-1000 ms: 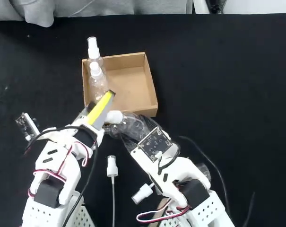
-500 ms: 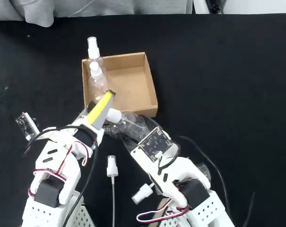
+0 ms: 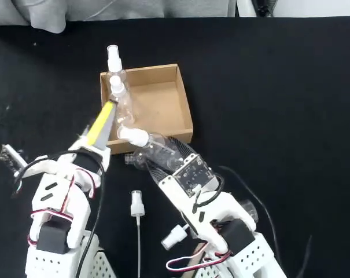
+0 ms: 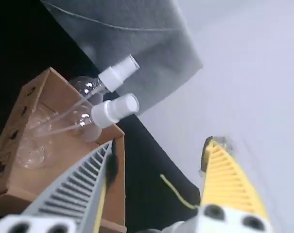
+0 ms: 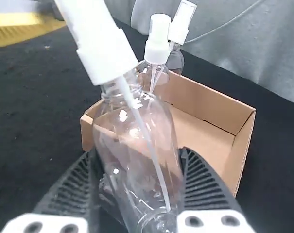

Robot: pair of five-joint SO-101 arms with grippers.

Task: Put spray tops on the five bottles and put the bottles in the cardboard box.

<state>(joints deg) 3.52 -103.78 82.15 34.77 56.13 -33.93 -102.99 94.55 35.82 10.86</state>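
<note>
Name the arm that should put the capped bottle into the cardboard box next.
Right. The right hand is shut on the bottle, spray top fitted, tilted just outside the cardboard box's near wall. The left hand is open and empty by the box, so it would first need a handover.

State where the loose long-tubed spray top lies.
In the high view, the spray top lies between the left arm and right arm, short of the cardboard box.
</note>
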